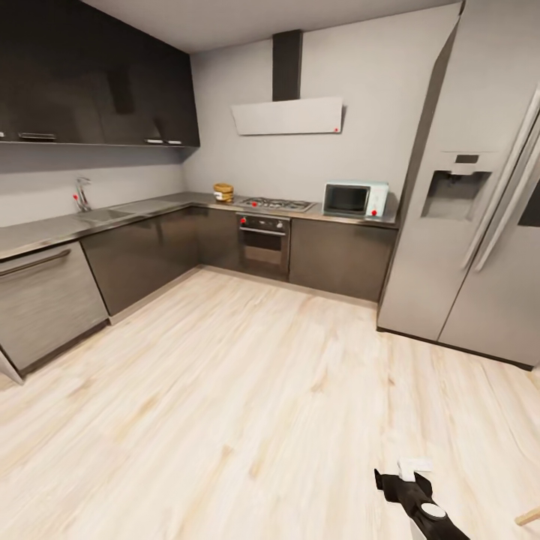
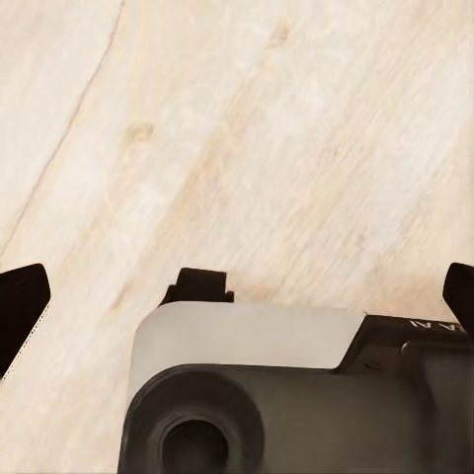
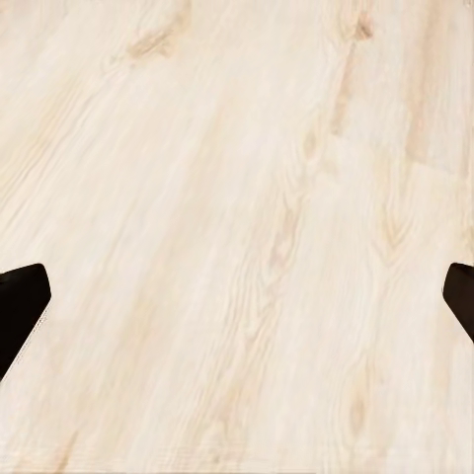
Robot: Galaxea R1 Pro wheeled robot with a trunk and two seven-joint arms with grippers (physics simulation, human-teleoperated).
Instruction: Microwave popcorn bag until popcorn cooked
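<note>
I am out on the kitchen's light wood floor [image 1: 247,390], far from the worktop. The pale mint-blue microwave [image 1: 355,199] stands shut at the right end of the grey countertop [image 1: 150,206], next to the fridge. A small tan-brown thing with a white patch, probably the popcorn bag [image 1: 223,192], sits on the countertop left of the gas hob [image 1: 275,203]; it is too small to be sure. My left gripper [image 2: 237,301] is open, its dark fingertips [image 2: 20,308] wide apart above the floor. My right gripper [image 3: 237,306] is open too, over bare floorboards.
A tall steel fridge [image 1: 472,195] fills the right side. The built-in oven [image 1: 264,244] sits under the hob; a sink with tap [image 1: 84,196] is on the left run. A black and white part of my own body [image 1: 414,491] shows low down. A tan object [image 1: 529,516] pokes in at the right edge.
</note>
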